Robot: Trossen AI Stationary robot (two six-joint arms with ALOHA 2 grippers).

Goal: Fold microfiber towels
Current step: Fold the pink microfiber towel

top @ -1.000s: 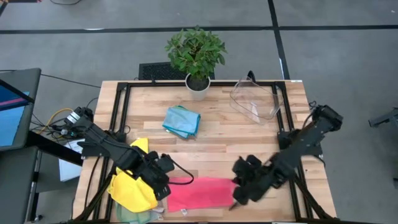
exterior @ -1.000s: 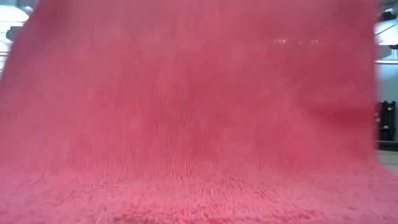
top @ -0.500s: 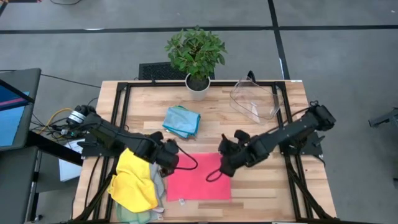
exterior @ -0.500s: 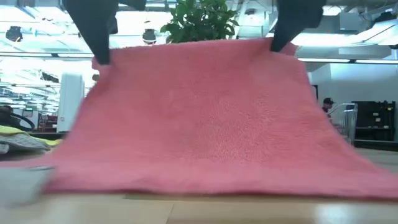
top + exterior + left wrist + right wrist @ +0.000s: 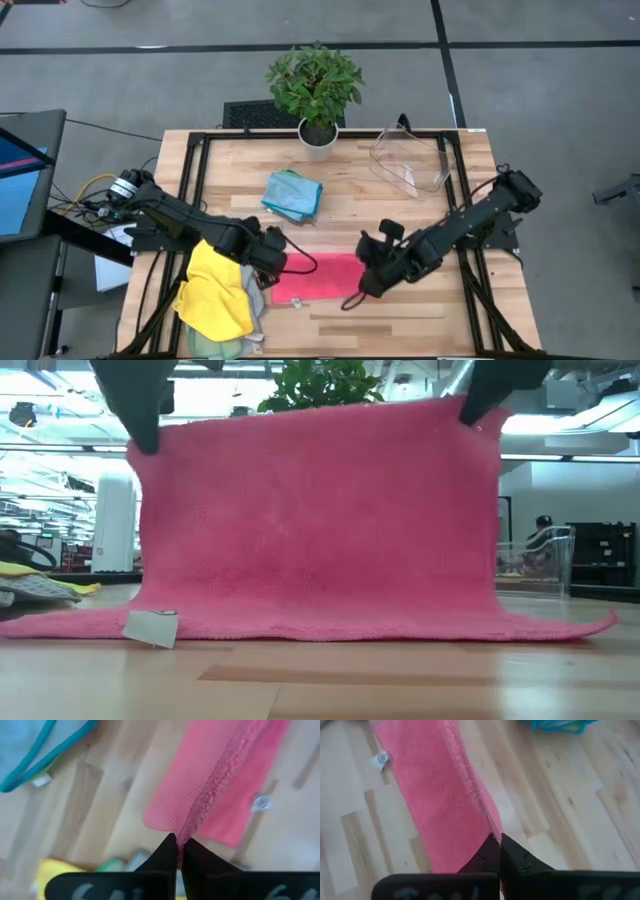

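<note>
- Pincers first: my left pincer and right pincer each pinch a top corner of the pink towel.
- Towel hangs upright, bottom edge trailing on the surface.
- I should keep both corners level and lay them forward together.

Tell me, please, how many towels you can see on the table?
5: pink towel held up by both grippers, blue towel near the plant, yellow towel over a green and a grey one; more may hide beneath.
</note>
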